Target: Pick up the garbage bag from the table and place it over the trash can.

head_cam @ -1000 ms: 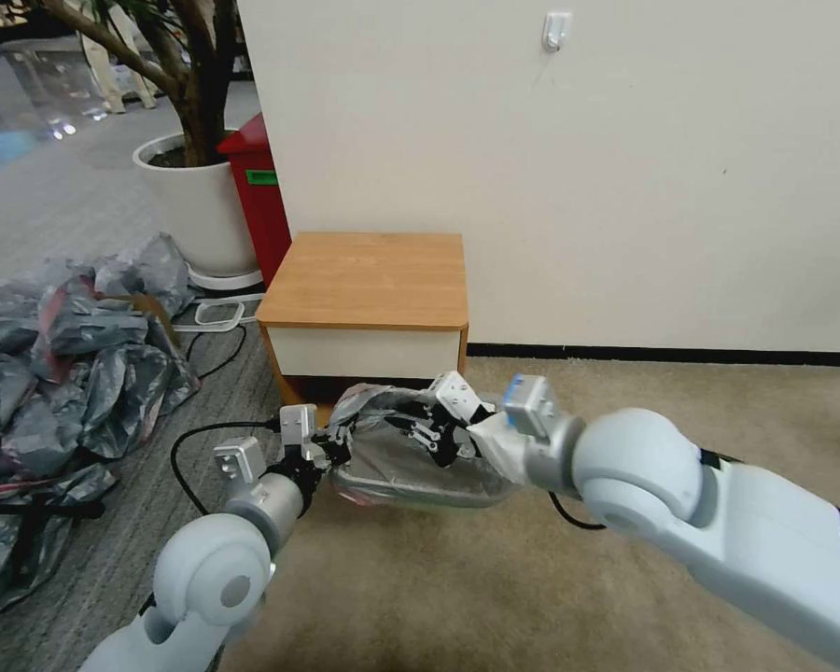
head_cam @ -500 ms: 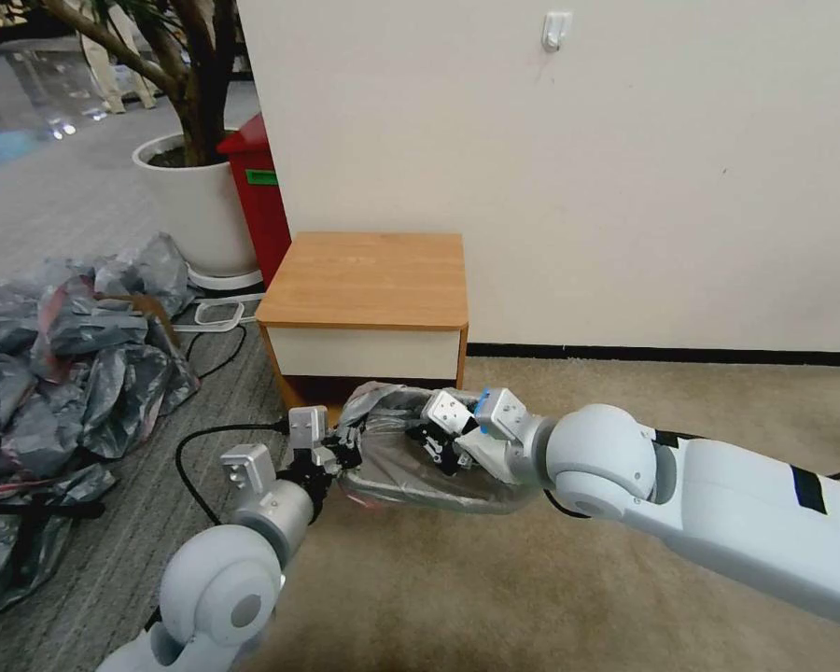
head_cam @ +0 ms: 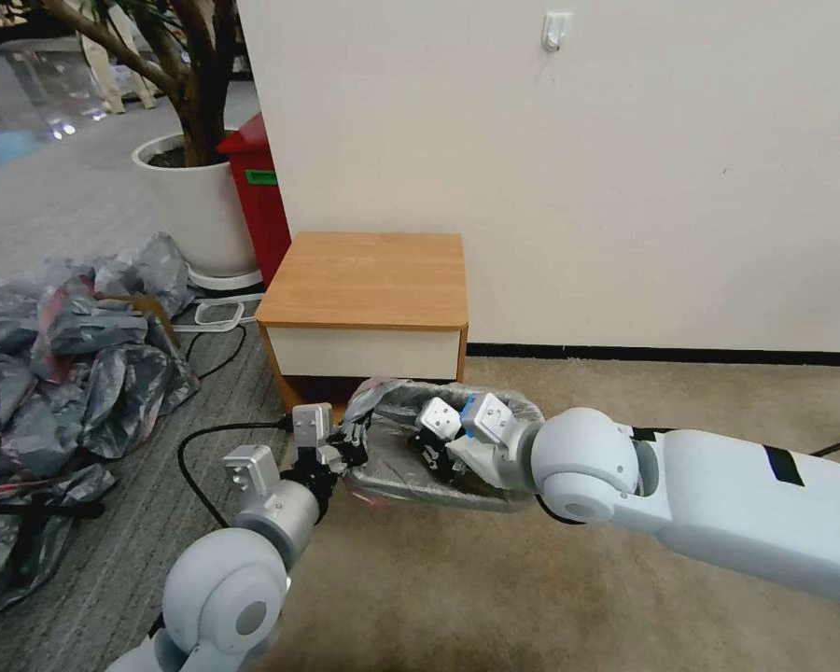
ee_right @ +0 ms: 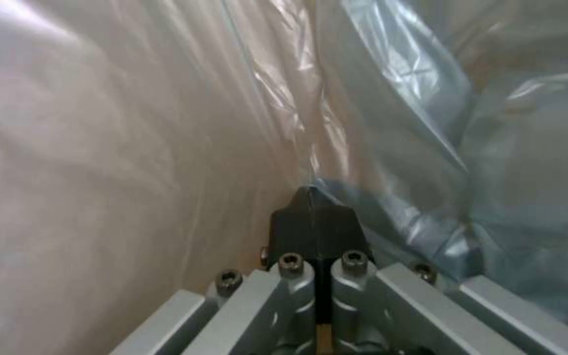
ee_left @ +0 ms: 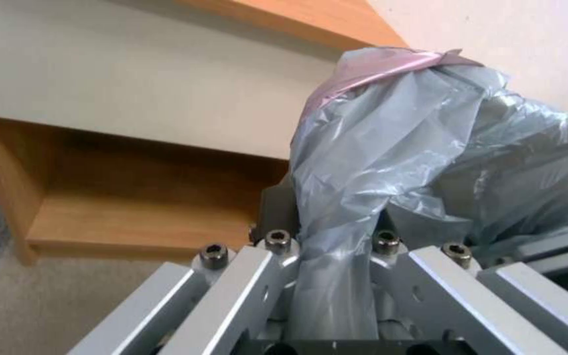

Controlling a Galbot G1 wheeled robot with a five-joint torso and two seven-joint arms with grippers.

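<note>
Far left, at 9 o'clock in the head view: one big heap of bags [head_cam: 61, 355], grey and pink, on the grey carpet. A black cable [head_cam: 196, 443] loops from the left claw back to the left arm. At 11 o'clock: one white plant pot [head_cam: 196, 210] with a tree trunk, one red bin [head_cam: 259, 196] just beside it against the wall corner. One white wire frame [head_cam: 217, 315] lies flat on the floor below the pot.

Left claw [head_cam: 345, 452] sits at about 7 o'clock from the worktop [head_cam: 369, 280], clenched on a gathered fold of the garbage bag [head_cam: 392, 397]; the left wrist view shows the grey film pinched between its fingers [ee_left: 277, 217], pink rim band at the top of the fold, and the worktop's lower shelf behind.

One worktop, centre, top bare, white drawer front facing the robot. Directly in front of it, at its 6 o'clock on the beige carpet, one trash can [head_cam: 429, 493]. The bag is draped over its rim, sagging into the opening, its front-left edge bunched at the left claw.

Right claw [head_cam: 429, 454] is down inside the bag-lined can, reaching in from 3 o'clock. In the right wrist view its fingers [ee_right: 313, 229] are pressed together, with the film close all round; can't tell whether any film is caught between them.

One wall hook [head_cam: 556, 30] at 12 o'clock on the white wall.
</note>
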